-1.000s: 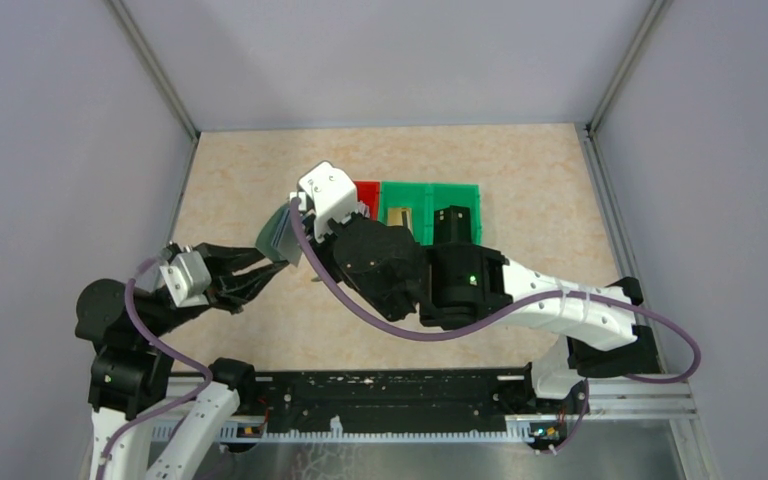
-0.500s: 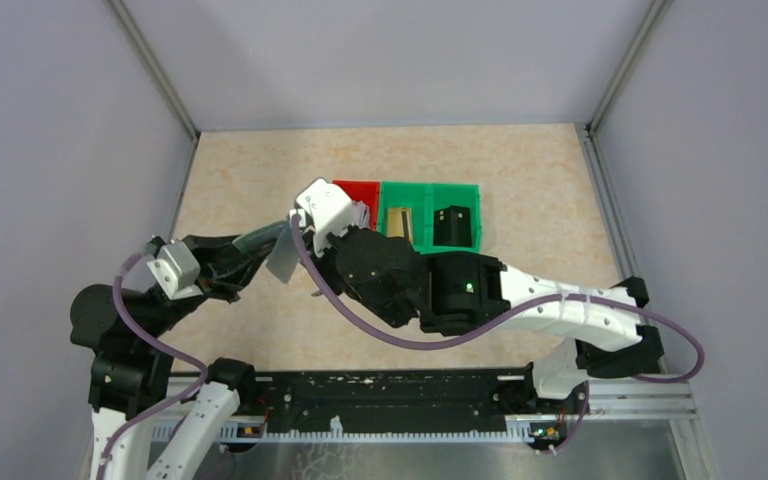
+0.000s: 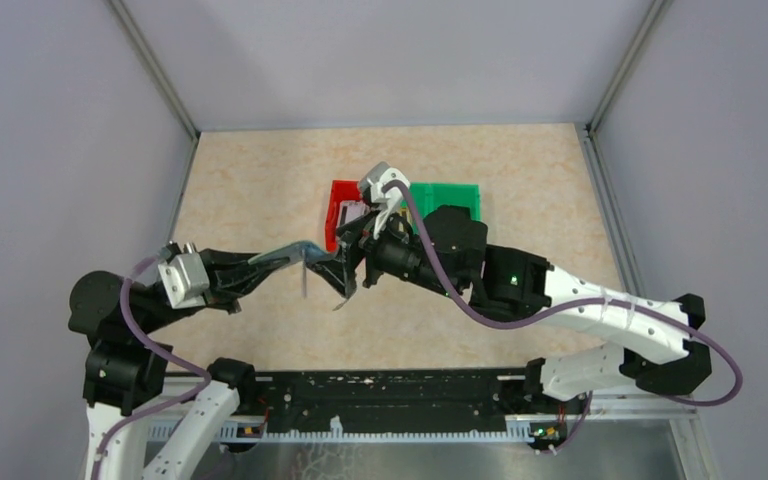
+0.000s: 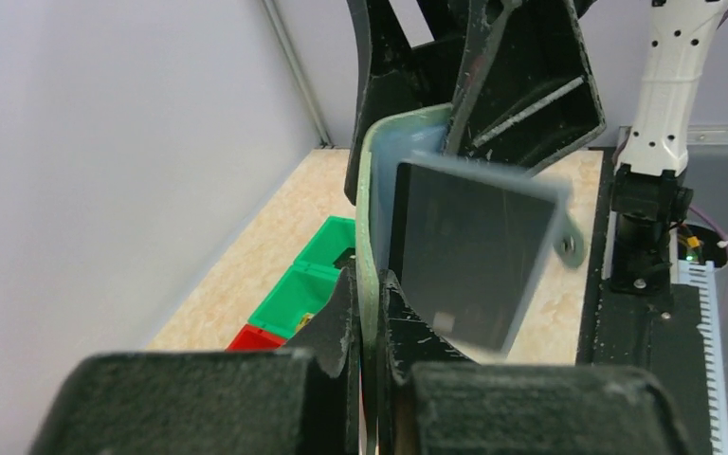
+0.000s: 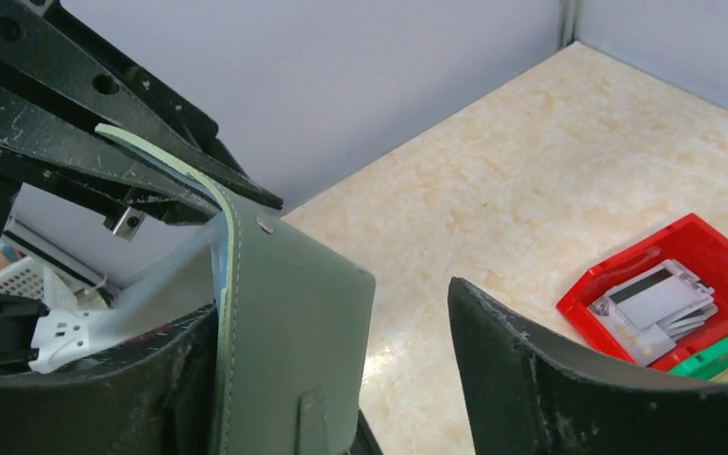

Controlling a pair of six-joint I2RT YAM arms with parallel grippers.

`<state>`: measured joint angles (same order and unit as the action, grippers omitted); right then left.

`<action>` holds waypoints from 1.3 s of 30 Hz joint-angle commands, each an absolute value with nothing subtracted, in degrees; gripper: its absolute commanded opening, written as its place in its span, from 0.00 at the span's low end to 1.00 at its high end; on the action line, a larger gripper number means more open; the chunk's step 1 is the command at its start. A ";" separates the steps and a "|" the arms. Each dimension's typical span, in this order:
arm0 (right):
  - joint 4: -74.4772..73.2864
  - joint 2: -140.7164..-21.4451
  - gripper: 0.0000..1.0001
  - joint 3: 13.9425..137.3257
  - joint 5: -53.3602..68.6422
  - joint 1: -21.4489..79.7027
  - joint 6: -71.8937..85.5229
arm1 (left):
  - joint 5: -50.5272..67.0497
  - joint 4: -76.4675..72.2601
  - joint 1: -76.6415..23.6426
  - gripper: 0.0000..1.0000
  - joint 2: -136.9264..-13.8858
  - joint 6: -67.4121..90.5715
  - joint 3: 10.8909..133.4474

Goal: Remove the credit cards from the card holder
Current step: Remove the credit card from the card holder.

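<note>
My left gripper (image 3: 260, 263) is shut on one edge of the pale grey-green card holder (image 3: 290, 250), which it holds in the air over the table. In the left wrist view the holder (image 4: 372, 180) stands edge-on between the jaws of the left gripper (image 4: 372, 289). An inner leaf with a dark grey window hangs from the holder's inner side, tilted and blurred. My right gripper (image 3: 348, 262) is open, and the holder's outer flap (image 5: 294, 351) hangs against its left finger (image 5: 85, 398) without being clamped. Credit cards (image 5: 652, 301) lie in the red bin (image 5: 711, 237).
The red bin (image 3: 338, 192) and the green bins (image 3: 447, 192) stand in a row at the middle back of the table. The right arm (image 3: 560, 300) stretches across the table's centre. Grey walls close in three sides.
The right gripper has opened. The left gripper has closed on the holder, which has swung open and flatter.
</note>
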<state>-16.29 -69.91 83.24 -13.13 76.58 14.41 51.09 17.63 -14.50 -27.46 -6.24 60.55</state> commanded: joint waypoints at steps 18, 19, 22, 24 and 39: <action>-16.85 -74.11 0.93 91.14 -1.54 68.99 10.97 | 47.38 48.44 -14.68 0.00 -40.84 -29.09 73.15; -18.05 -74.70 0.93 91.63 -0.59 68.73 10.92 | 47.81 49.20 -14.68 0.00 -41.32 -29.19 73.85; -20.40 -76.24 0.91 91.71 4.13 68.03 10.77 | 51.08 52.37 -14.68 0.00 -43.33 -28.07 77.08; -20.19 -76.17 0.88 90.42 9.38 66.99 11.67 | 53.76 53.99 -14.68 0.00 -44.97 -25.23 79.38; -3.57 -70.83 0.36 77.91 41.24 58.56 24.85 | 75.40 61.54 -14.68 0.00 -55.71 -8.91 86.52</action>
